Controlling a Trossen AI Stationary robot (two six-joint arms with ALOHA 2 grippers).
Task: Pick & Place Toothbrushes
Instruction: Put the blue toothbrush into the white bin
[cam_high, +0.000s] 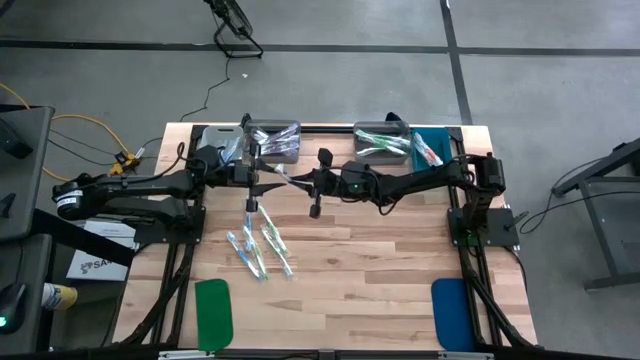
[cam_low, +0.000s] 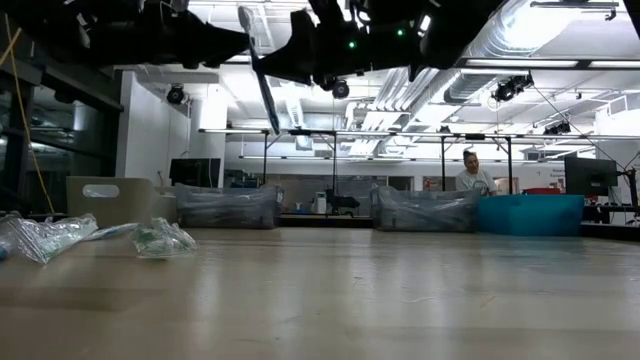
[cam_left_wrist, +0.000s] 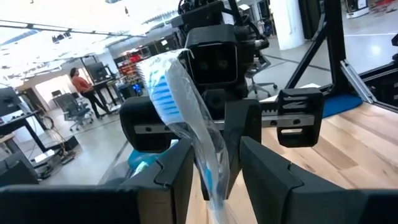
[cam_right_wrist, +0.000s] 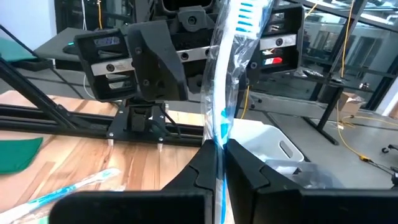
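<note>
One toothbrush (cam_right_wrist: 231, 56), in a clear wrapper with blue bristles, is held in the air between the two grippers over the table's far middle; the low view shows the toothbrush (cam_low: 263, 75) slanting well above the wood. My right gripper (cam_right_wrist: 221, 155) is shut on it. My left gripper (cam_left_wrist: 217, 168) faces it, open, one finger on each side of the wrapped stick (cam_left_wrist: 186, 106). In the high view the left gripper (cam_high: 262, 182) and right gripper (cam_high: 300, 183) almost meet. Several more toothbrushes (cam_high: 258, 245) lie flat on the table nearer the front. My right gripper pinches the toothbrush's handle (cam_right_wrist: 219, 134) between its two fingers, and the fingers lie across the stick. The bristle end (cam_right_wrist: 245, 15) sticks out past the fingertips toward the left gripper. The toothbrush is lifted clear of the table.
Along the far edge stand a white bin (cam_high: 212, 135), two grey bins (cam_high: 272, 142) (cam_high: 383, 140) holding wrapped toothbrushes, and a blue bin (cam_high: 432, 148). A green pad (cam_high: 213, 310) and a blue pad (cam_high: 450, 310) lie at the near corners. A person (cam_low: 470, 172) stands beyond the table.
</note>
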